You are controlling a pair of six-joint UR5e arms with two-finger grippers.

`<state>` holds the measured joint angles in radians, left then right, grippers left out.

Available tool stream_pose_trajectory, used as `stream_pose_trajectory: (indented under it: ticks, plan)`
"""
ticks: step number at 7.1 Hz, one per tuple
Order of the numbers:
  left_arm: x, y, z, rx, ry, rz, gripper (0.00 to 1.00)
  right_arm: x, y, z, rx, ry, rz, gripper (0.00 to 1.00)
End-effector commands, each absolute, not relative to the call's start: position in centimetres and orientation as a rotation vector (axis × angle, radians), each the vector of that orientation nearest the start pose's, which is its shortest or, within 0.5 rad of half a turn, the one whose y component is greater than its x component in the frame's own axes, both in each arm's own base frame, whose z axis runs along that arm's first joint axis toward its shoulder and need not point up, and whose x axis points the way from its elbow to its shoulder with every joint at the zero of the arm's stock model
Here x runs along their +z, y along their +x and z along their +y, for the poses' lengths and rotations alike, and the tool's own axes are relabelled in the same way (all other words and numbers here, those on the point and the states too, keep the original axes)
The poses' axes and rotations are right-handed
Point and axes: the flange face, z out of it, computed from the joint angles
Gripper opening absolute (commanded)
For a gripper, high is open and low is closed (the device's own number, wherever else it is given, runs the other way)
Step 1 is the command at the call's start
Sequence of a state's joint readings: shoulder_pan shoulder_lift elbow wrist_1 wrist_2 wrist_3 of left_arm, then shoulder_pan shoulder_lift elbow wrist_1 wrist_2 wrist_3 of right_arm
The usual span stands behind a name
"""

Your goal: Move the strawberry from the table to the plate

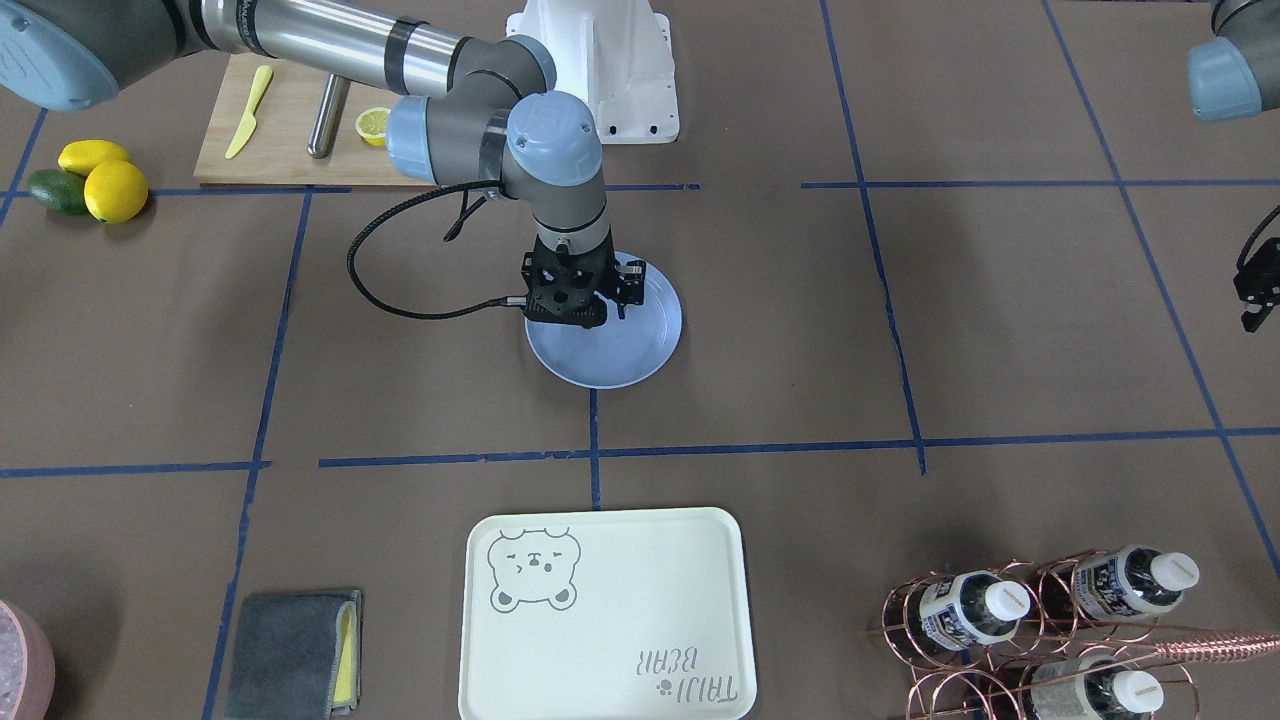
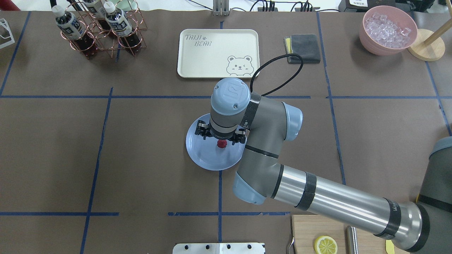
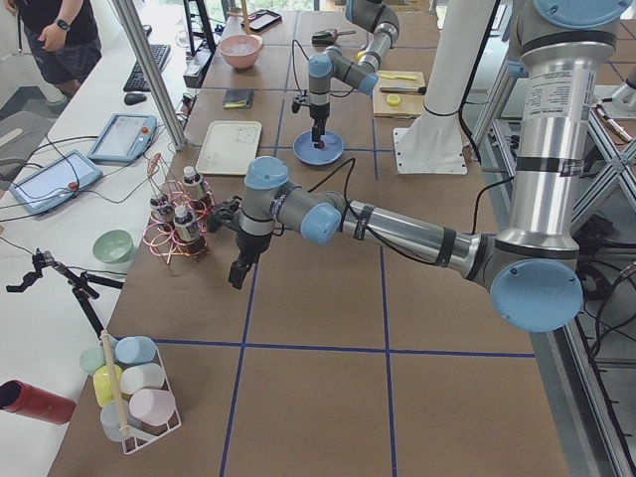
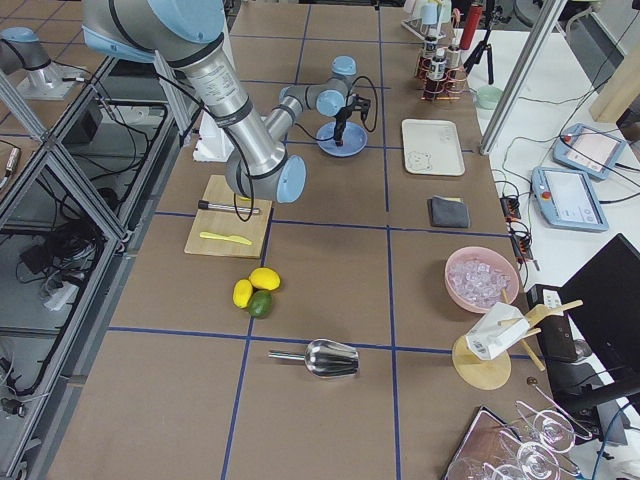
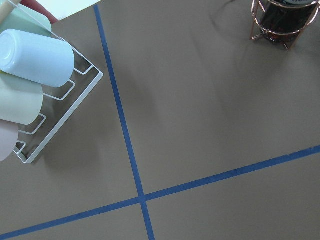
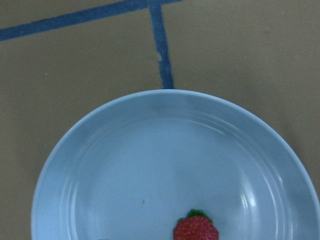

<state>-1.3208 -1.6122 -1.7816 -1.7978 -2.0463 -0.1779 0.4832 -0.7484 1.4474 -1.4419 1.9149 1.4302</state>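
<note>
- Dark-red strawberry [image 2: 221,143] lies on the blue plate [image 2: 208,160], directly under the right gripper [image 2: 221,138].
- Right gripper's jaws look spread, clear of the berry.
- Plate rests on the table [image 2: 141,141] beneath that gripper.
- Left gripper [image 3: 238,270] hangs well apart from the right gripper; its jaws are open.

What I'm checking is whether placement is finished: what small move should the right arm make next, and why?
Probably lift the right gripper straight up. The strawberry is already within the rim of the plate, directly under the gripper; the jaws do not grip it.
</note>
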Motion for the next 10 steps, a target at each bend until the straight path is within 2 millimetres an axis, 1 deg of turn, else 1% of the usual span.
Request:
stream_pose_trajectory:
  ticks: [1, 2, 3, 4, 5, 6, 7, 8, 9, 10]
  plan:
    - [52.5, 4.5, -53.2, 0.182, 0.356, 0.555, 1.0, 16.1, -55.6, -46.8, 0.217, -0.038, -0.909, 1.0]
    - [52.4, 4.5, -53.2, 0.181, 0.356, 0.556, 1.0, 14.5, -50.2, -49.1, 0.182, -0.017, -0.903, 1.0]
    - [52.4, 4.7, -53.1, 0.188, 0.341, 0.584, 1.0, 14.5, -44.5, -51.1, 0.118, 0.018, -0.869, 1.0]
    - [52.3, 4.3, -53.0, 0.183, 0.334, 0.608, 1.0, 17.0, -37.5, -53.2, 0.041, 0.077, -0.85, 1.0]
    - [52.4, 4.1, -53.0, 0.18, 0.332, 0.611, 1.0, 21.1, -30.9, -54.7, -0.017, 0.102, -0.852, 1.0]
    - [53.0, 3.5, -52.9, 0.171, 0.318, 0.632, 1.0, 25.3, -24.4, -56.3, -0.083, 0.138, -0.841, 1.0]
    - [54.3, 2.5, -52.9, 0.22, 0.312, 0.656, 1.0, 30.5, -18.8, -57.1, -0.161, 0.16, -0.814, 1.0]
    - [55.8, 0.3, -52.9, 0.23, 0.309, 0.676, 1.0, 35.3, -13.2, -57.2, -0.206, 0.185, -0.772, 1.0]
    - [57.2, -0.8, -52.5, 0.24, 0.303, 0.671, 1.0, 39.5, -9.1, -56.3, -0.248, 0.184, -0.759, 1.0]
    - [58.5, -2.4, -51.5, 0.217, 0.294, 0.666, 1.0, 42.7, -5.3, -55.5, -0.275, 0.191, -0.742, 1.0]
